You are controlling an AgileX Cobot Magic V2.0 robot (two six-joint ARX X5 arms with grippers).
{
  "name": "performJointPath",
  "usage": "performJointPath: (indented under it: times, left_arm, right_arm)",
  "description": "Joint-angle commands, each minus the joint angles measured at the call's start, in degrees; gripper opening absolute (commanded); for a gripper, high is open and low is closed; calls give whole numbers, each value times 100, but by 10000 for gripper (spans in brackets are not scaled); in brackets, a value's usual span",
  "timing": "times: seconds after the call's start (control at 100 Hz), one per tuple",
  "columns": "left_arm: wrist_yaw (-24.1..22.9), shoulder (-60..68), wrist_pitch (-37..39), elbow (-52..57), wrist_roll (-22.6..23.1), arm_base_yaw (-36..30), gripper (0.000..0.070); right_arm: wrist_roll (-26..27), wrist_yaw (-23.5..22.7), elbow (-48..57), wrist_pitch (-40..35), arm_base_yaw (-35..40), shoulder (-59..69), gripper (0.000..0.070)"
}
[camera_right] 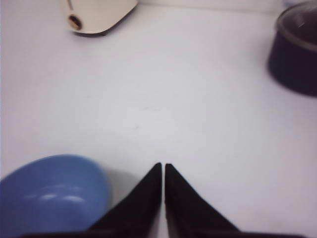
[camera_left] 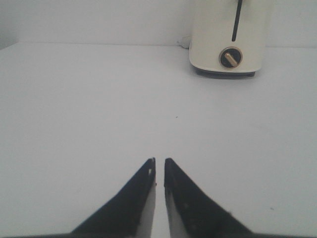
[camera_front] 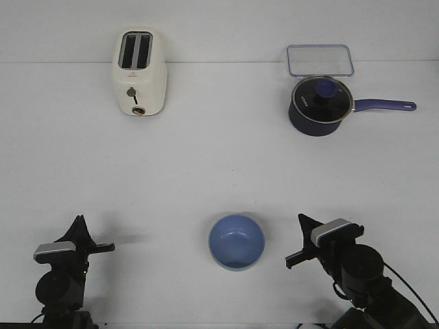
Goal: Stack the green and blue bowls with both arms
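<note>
The blue bowl [camera_front: 236, 241] stands upright on the white table near the front, between the two arms. In the right wrist view it [camera_right: 49, 193] lies close beside the fingers and does not touch them. No separate green bowl shows in any view. My left gripper [camera_front: 80, 221] is low at the front left, far from the bowl, its fingers nearly together and empty [camera_left: 159, 159]. My right gripper [camera_front: 302, 221] is just right of the bowl, shut and empty [camera_right: 163, 165].
A cream toaster [camera_front: 139, 72] stands at the back left and shows in both wrist views [camera_left: 228, 37] [camera_right: 96, 15]. A dark navy saucepan [camera_front: 319, 104] with a glass lid and long handle is at the back right [camera_right: 296, 54]. A clear lidded container [camera_front: 319, 59] sits behind it.
</note>
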Motion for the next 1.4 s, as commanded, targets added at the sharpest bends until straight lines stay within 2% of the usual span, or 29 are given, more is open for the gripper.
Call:
performJointPath:
  times: [0.0,0.17,0.25,0.35,0.56,1.39]
  left_arm:
    - [33,-7,77,-116,87,11,14]
    - [33,-9,74,-116,87,11,14]
    - [33,-7,74,-116,87,13,14]
    - [33,-7,74,-116,87,11,14]
    - [33,-7,74,-116,87,13,14]
    - [31,-7,77,-116,87,11,14]
  right_arm:
    - [-640,-61,-210,391,-492,-249,10]
    - [-798,-960,-1576,1755,-2354,-1305,10]
    - [-796,-1132,-2192,1956,-2916,-1834,10]
    - [-796,-1145,-2719,1974,-3237,-2225,10]
    - [-791,-1143,-3370,2138,-3377,-2479,10]
    - [-758,-1121,-3359,2227,-3375,-2575,10]
